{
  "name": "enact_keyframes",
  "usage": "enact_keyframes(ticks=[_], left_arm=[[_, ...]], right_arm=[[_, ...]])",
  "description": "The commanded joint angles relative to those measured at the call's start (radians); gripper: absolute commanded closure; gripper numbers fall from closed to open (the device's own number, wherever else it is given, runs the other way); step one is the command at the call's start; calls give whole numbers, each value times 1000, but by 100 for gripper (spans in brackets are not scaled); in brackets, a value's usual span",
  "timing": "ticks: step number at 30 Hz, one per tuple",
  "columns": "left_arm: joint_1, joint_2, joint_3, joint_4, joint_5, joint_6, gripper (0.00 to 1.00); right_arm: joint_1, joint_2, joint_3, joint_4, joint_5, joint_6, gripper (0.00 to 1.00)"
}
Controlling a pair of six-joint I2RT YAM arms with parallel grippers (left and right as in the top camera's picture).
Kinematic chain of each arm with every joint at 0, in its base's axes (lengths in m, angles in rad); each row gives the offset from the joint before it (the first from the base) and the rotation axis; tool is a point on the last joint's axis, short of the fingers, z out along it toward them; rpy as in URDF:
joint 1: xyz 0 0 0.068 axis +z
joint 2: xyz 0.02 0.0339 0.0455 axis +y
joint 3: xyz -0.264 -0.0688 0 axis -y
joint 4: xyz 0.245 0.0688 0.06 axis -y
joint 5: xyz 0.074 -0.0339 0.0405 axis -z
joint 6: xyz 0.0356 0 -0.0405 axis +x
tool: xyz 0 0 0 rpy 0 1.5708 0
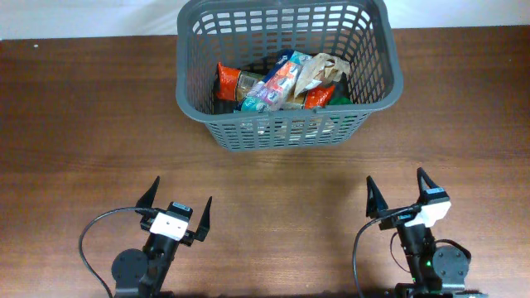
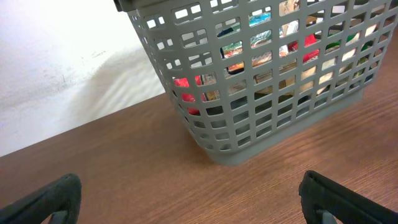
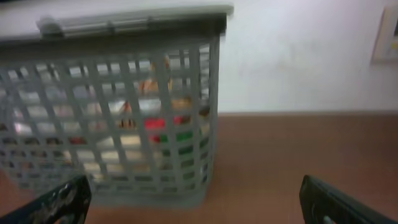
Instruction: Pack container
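Sitting at the far middle of the desk, the container lies straight ahead of the left fingers and right fingers, long axis crosswise, neither arm clearly nearer. Both pairs gape wide, holding nothing. Its far rim is cropped overhead; the packets inside blur in the right wrist view.

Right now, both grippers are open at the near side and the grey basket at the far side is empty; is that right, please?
Not quite: the basket is not empty. The overhead view shows several colourful packets lying inside it. The rest holds: the left gripper and the right gripper are open at the near side, the basket at the far side.
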Motion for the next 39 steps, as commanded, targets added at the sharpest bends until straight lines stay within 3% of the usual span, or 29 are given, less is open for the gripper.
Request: enact_keyframes(ticks=[1, 39], left_arm=[[5, -10, -14, 3, -3, 15, 1], [5, -10, -14, 3, -3, 15, 1]], right_arm=[[11, -12, -7, -70, -21, 5, 1], [11, -11, -7, -64, -16, -22, 1]])
